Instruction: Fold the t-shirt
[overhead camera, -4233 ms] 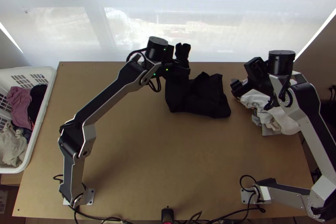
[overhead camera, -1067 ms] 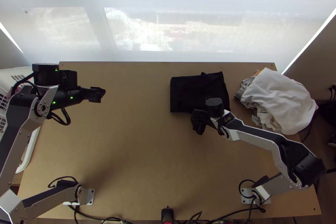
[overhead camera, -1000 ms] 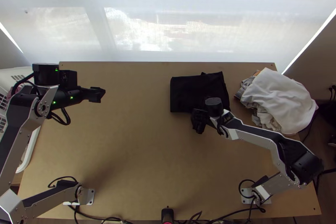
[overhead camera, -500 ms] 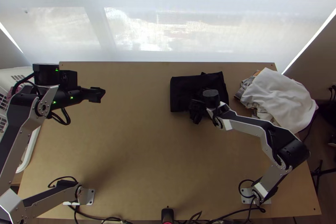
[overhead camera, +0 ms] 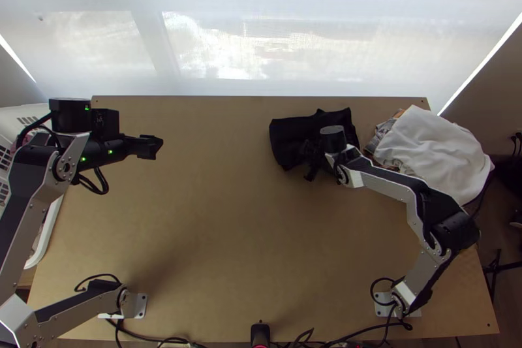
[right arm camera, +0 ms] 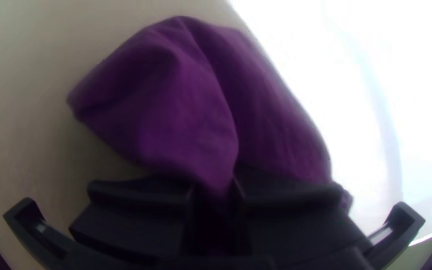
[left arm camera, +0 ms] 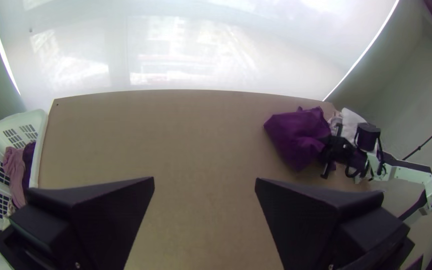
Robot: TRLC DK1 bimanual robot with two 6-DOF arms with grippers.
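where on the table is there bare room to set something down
Bare table lies between the left gripper and the t-shirt, and across the near middle. The far right is crowded: t-shirt, right gripper and white cloth sit close together.

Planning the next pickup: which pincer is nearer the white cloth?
Right. The right pincer grips the T-shirt, just left of the white cloth; the left pincer is open, far across the table, toward the basket.

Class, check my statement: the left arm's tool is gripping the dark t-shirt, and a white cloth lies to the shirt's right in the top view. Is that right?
Wrong arm: the right arm's tool grips the dark t-shirt, as the right wrist view shows. The white cloth stands as stated.
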